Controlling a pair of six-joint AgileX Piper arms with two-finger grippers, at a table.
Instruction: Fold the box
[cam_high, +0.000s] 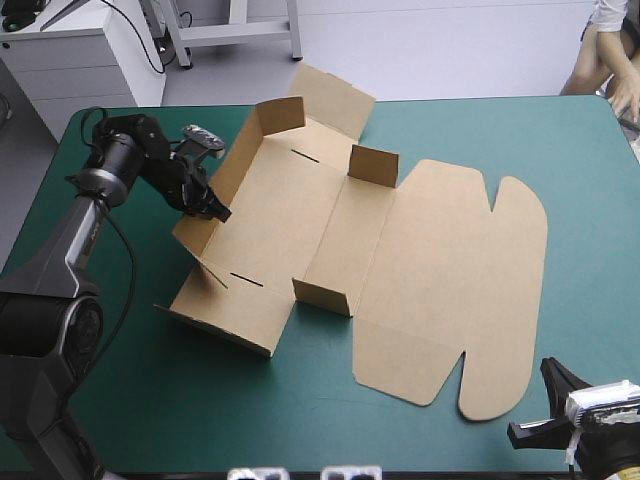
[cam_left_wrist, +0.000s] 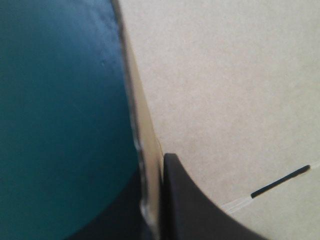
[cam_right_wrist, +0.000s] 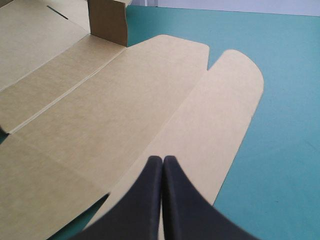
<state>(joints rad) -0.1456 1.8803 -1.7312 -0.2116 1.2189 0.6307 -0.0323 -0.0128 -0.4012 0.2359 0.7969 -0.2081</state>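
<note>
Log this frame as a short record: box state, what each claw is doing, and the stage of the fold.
box: brown, partly folded
left wall: raised
lid: flat on the table
left claw: shut on the left wall's edge
right claw: shut, empty, by the lid's near rounded flap
stage: walls going up, not yet tucked

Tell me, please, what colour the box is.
The box is plain brown, clearest in the high view.
</note>
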